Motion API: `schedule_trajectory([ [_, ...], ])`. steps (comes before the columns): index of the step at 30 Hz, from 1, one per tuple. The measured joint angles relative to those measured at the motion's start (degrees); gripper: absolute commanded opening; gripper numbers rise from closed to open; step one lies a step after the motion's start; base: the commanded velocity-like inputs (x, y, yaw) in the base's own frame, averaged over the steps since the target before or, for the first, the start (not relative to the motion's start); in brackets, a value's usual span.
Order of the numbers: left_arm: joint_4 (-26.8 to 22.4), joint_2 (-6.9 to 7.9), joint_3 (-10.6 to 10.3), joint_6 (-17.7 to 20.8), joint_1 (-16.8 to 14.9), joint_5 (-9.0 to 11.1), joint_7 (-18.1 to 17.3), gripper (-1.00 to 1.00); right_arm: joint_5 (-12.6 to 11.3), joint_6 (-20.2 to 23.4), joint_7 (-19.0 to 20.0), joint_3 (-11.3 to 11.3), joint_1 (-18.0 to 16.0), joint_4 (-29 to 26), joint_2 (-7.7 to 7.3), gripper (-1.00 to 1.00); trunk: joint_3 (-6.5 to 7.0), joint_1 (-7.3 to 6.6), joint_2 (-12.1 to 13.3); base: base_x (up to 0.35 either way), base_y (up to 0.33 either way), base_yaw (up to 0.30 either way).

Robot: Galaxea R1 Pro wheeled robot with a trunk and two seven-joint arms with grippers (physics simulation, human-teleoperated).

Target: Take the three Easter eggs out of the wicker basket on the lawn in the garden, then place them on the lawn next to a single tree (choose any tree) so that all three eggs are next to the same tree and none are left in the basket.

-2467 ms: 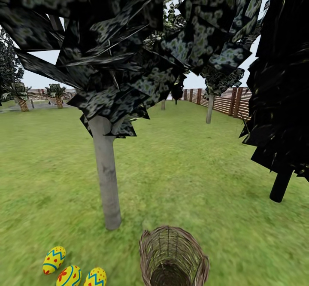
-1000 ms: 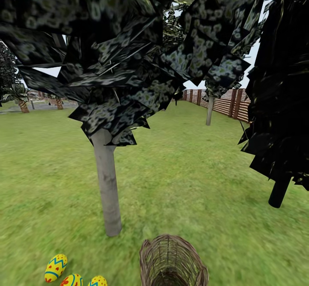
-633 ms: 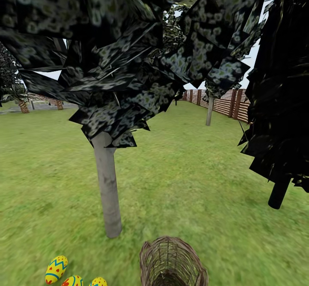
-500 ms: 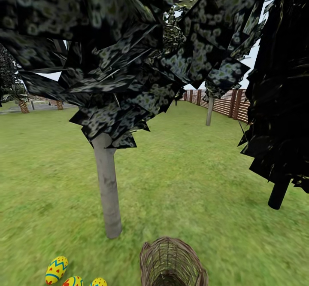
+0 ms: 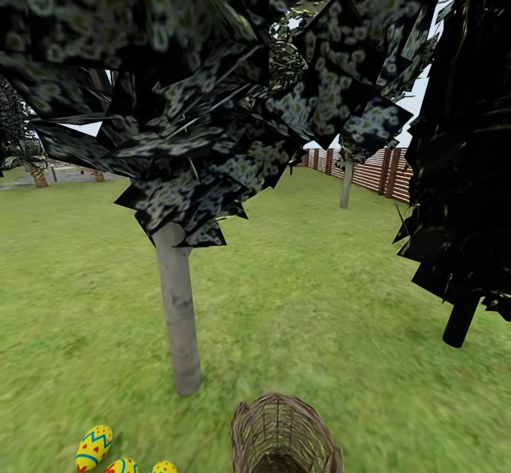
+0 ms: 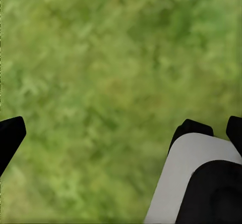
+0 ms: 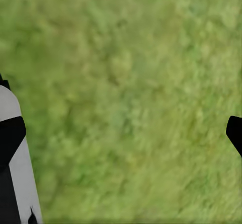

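Note:
Three yellow Easter eggs with blue zigzags and red marks lie together on the lawn (image 5: 305, 281) at the head view's lower left: one whole egg (image 5: 93, 447) and two (image 5: 122, 466) (image 5: 164, 467) cut by the frame edge. They rest close to the foot of the tree (image 5: 177, 310) with the pale grey trunk. The wicker basket (image 5: 284, 434) stands at bottom centre; the part of its inside that shows holds no egg. My left gripper (image 6: 121, 135) and right gripper (image 7: 121, 133) both hang open over bare grass.
A black-trunked tree (image 5: 461, 320) with near-black foliage stands to the right. A brown slat fence (image 5: 376, 167) runs at the far right with another pale trunk (image 5: 346, 185) before it. Low leaf clusters (image 5: 213, 104) hang across the upper half of the view.
The head view has risen slightly, so the eggs and basket sit lower in the picture. The eggs, basket and trees themselves have not moved.

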Motion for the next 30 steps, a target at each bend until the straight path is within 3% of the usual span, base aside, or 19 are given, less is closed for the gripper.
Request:
schedule_trajectory([
  [30, 0.00, -0.05, 0.00, 0.00, 0.00, -0.06, 0.36, 1.00, 0.00, 0.00, 0.00, 0.00, 0.00, 0.00, 0.00, 1.00, 5.39, -6.59, 12.04, 0.000, 0.000, 0.000],
])
